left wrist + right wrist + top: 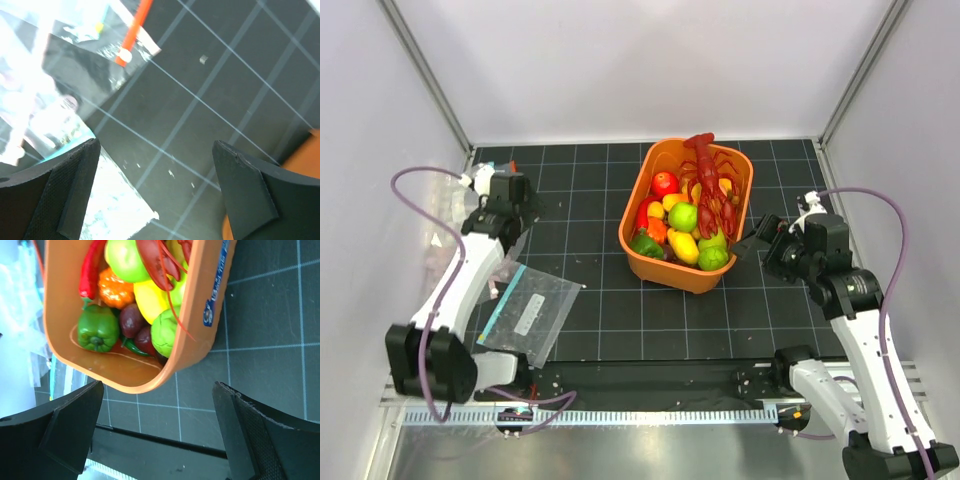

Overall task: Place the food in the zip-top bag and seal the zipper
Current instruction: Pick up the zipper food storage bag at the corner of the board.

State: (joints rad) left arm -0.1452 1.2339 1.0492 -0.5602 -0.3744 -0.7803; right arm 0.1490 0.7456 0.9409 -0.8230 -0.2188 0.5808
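Left gripper (156, 145) and right gripper (157, 386) gape empty. Lobster (710, 185) lies in the orange tub (680, 278) — zip-top bag (100, 55) at left edge of table (590, 200).

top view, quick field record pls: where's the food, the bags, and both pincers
lobster: in orange tub, atop toy produce
light-green fruit: same tub, beside lobster
zip-top bag: on mat by left pincer
zipper: red-orange, sealed or not unclear
teal-strip bag: flat on mat, near-left side
left pincer: open, empty
right pincer: open, empty, near tub
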